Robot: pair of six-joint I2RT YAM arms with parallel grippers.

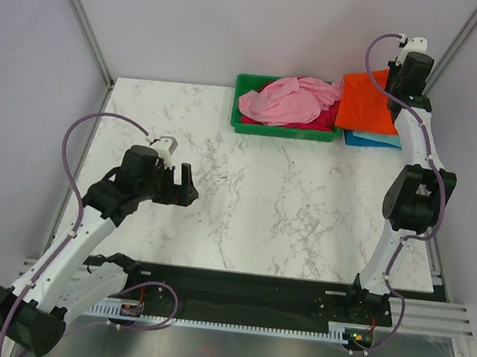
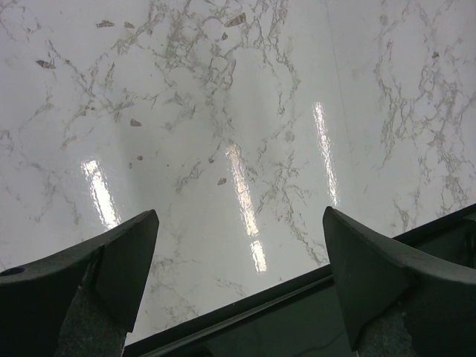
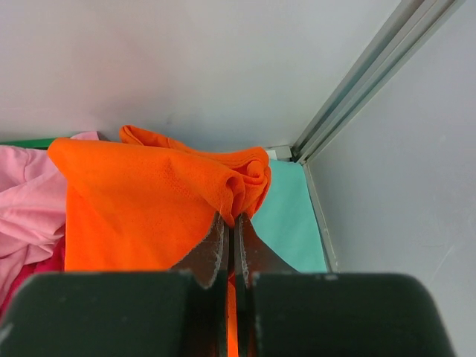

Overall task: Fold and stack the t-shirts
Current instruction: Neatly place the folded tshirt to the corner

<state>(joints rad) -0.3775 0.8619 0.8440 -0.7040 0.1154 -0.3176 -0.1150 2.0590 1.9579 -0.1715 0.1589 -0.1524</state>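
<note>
From the top camera, we see the orange t-shirt [image 1: 366, 102] at the far right corner of the surface [image 1: 286, 209]. It is draped over a teal t-shirt [image 1: 372, 139] and sits just beside the green tray [image 1: 244, 128]. The tray holds a crumpled pink t-shirt [image 1: 289, 99] with a magenta one under it (only a sliver shows). The right gripper [image 1: 396, 82] reaches down at the orange cloth's far edge. The left gripper [image 1: 188, 187] hovers over bare marble, well apart from every shirt.

In the left wrist view, the jaws stand spread wide with nothing between them, only glossy surface below.

In the right wrist view, the jaws are pressed together on a bunched fold at the orange shirt's far corner. Teal cloth lies beneath to the right and pink to the left.

We judge the fabric thin, light and limp: it will sag, drag and lose any crease when lifted by one point. The bunched pinch may be gripping several layers at once. A hem corner or shoulder seam would give a cleaner hold, with the other gripper taking the matching corner so the shirt hangs flat.
</note>
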